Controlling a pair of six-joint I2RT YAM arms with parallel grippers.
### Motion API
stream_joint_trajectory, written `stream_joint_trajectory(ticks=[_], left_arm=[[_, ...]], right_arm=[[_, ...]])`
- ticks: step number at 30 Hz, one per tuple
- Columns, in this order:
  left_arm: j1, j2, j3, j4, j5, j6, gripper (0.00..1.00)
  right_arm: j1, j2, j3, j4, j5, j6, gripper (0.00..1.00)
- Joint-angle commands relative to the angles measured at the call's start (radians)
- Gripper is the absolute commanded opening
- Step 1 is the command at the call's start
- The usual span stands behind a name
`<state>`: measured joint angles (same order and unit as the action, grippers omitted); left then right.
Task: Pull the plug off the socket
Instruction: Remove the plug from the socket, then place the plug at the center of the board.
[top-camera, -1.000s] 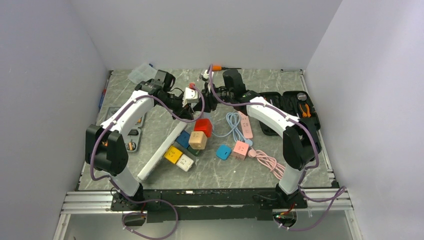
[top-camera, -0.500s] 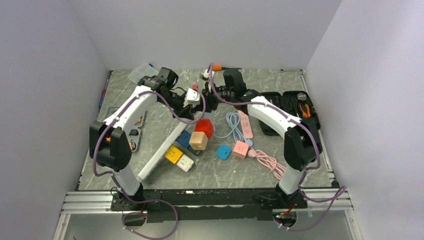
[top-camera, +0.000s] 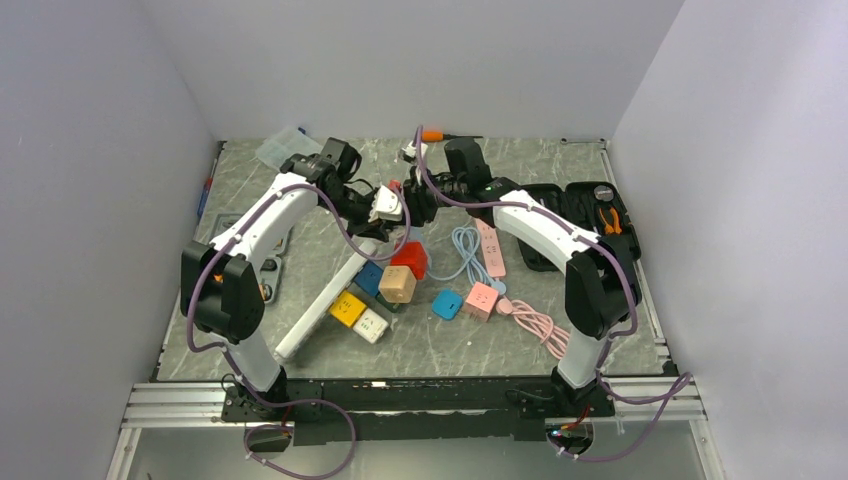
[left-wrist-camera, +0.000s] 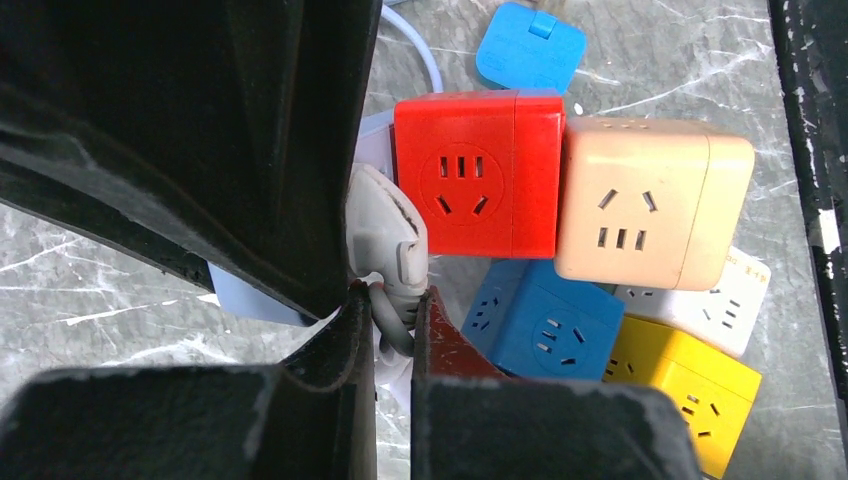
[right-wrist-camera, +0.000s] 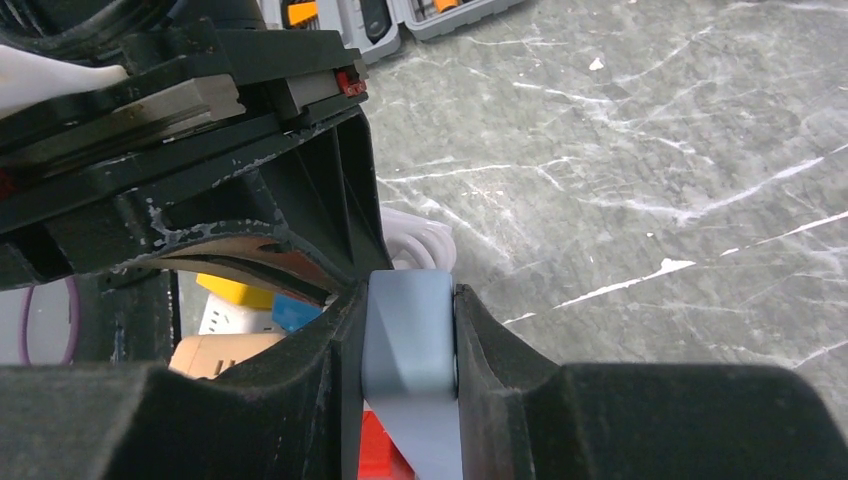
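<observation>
Left fingers (left-wrist-camera: 340, 350): clenched on the ribbed neck of the grey plug (left-wrist-camera: 385, 235), where the cord leaves it; only a narrow gap showed between the two tips.
Left gripper (top-camera: 372, 205): held above the table (top-camera: 300, 240), pointing towards the right gripper.
Right fingers (right-wrist-camera: 485, 345): grasped a pale blue-grey socket (right-wrist-camera: 410, 350) by its two flat faces, one pad on each side.
Right gripper (top-camera: 418, 203): met the left gripper nose to nose over the middle of the table, towards the far side.
Plug: lay in the left wrist view just beside the black body of the right gripper, its head turned towards it; whether its pins sat in the socket could not be told.
Socket: showed in the left wrist view as a pale blue edge (left-wrist-camera: 245, 300) under that black body.
Cube sockets below: red (left-wrist-camera: 470, 185) touching beige (left-wrist-camera: 650, 210); blue (left-wrist-camera: 545, 325), white (left-wrist-camera: 735, 305) and yellow (left-wrist-camera: 680, 390) close beneath them.
Flat blue adapter (left-wrist-camera: 528, 45): lay apart from the cubes on the marbled surface.
White power strip (top-camera: 320, 305): lay slantwise left of the cubes.
Tool case (top-camera: 590, 215): stood open at the right edge.
</observation>
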<state>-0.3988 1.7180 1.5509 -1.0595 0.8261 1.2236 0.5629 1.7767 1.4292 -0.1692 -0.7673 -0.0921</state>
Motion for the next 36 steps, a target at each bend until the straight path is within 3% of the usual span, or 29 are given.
stream_joint_trajectory(ticks=[1,15,22,29,33,36], left_arm=[[-0.058,-0.081,-0.014,-0.191,0.191,0.048,0.00],[-0.064,-0.087,0.015,-0.236,0.211,0.060,0.00],[-0.023,-0.094,-0.005,-0.071,0.157,-0.058,0.00],[0.140,-0.020,0.031,0.128,0.046,-0.155,0.00],[0.176,0.024,0.031,0.215,-0.060,-0.201,0.00],[0.176,0.025,-0.025,0.388,-0.120,-0.278,0.00]], right_arm=[[-0.061,0.000,0.041,0.202,0.236,-0.060,0.00],[-0.129,0.072,0.093,0.223,0.194,-0.023,0.00],[-0.127,0.038,0.022,0.240,0.146,-0.009,0.00],[-0.130,-0.010,-0.081,0.263,0.163,0.005,0.00],[-0.137,-0.033,-0.103,0.282,0.159,0.040,0.00],[-0.142,-0.051,-0.109,0.295,0.138,0.075,0.00]])
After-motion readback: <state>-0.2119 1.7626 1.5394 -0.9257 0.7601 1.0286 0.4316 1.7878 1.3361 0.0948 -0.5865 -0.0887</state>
